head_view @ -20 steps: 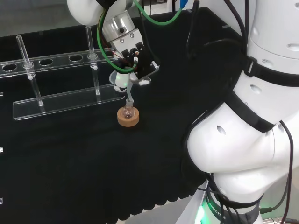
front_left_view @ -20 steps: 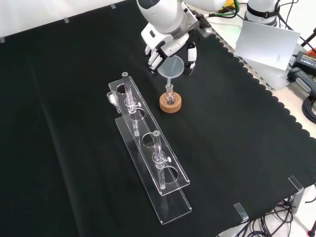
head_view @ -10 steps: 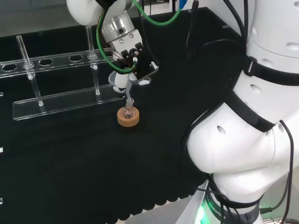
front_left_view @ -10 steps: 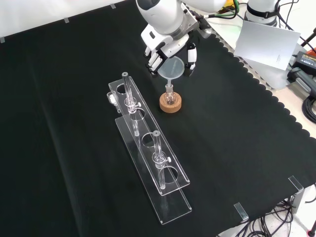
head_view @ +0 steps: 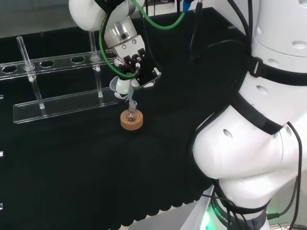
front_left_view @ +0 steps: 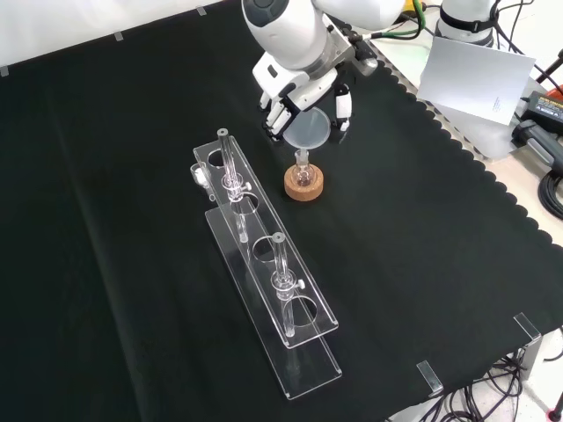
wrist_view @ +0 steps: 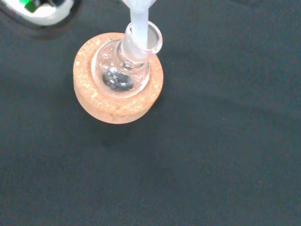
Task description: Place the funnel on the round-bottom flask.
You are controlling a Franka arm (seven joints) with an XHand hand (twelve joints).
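A small clear round-bottom flask (wrist_view: 120, 73) sits upright in a cork ring stand (wrist_view: 113, 106) on the black cloth, also seen as the flask (front_left_view: 303, 175) and flask (head_view: 131, 115). The hand (front_left_view: 290, 92) holds a clear plastic funnel (front_left_view: 308, 132) by its cone, directly over the flask. The funnel's stem (wrist_view: 139, 26) reaches down into the flask's neck opening. In the head view the hand (head_view: 139, 64) sits just above and behind the funnel (head_view: 123, 86), fingers curled round its cone.
A long clear acrylic test-tube rack (front_left_view: 264, 264) with two upright tubes stands left of the flask in the front view, close to it. The rack (head_view: 57, 103) lies behind-left in the head view. The cloth's scalloped edge (front_left_view: 457, 149) runs along the right.
The hand has lowered and shifted slightly with the funnel, bringing the stem down into the flask's neck. Flask and stand have not moved.
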